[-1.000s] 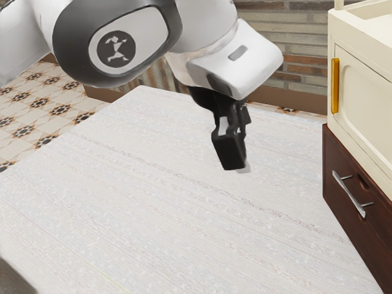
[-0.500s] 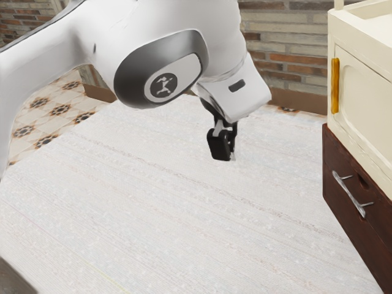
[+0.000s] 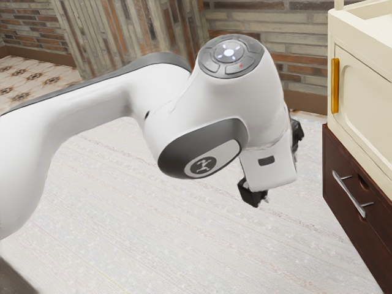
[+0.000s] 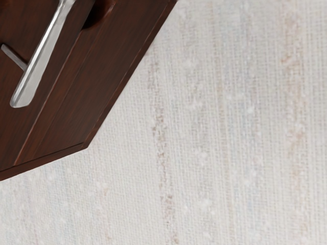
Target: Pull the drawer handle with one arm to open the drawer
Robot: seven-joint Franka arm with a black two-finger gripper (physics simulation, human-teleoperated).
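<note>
Your claw (image 3: pixel 252 193) is a blocky black shape below the rounded white hand, over the pale tabletop (image 3: pixel 153 245). You can't tell from here whether it is released or clenched; the hand covers too much of it. It is apart from the drawer handle (image 3: pixel 349 195), which you'll find on the low front of the cabinet at the exterior view's right: a slim, straight, silvery metal bar on thin posts.

The drawer (image 3: pixel 338 160) behind it is dark reddish-brown wood, and its front looks flush with the frame around it. Your wrist view shows fine grain in that wood, the bar's smooth shine and rounded end, one slender post, and part of a hollow scooped into the front.

Above the drawer you have a cream door (image 3: pixel 367 104) with a round-cornered recessed panel and an upright amber-gold handle (image 3: pixel 335 86). The tabletop has a woven look, off-white with faint brown and bluish streaks. Beyond it you see a wall (image 3: pixel 300 55) of rough, narrow bricks and patterned floor tiles (image 3: pixel 30 76).
</note>
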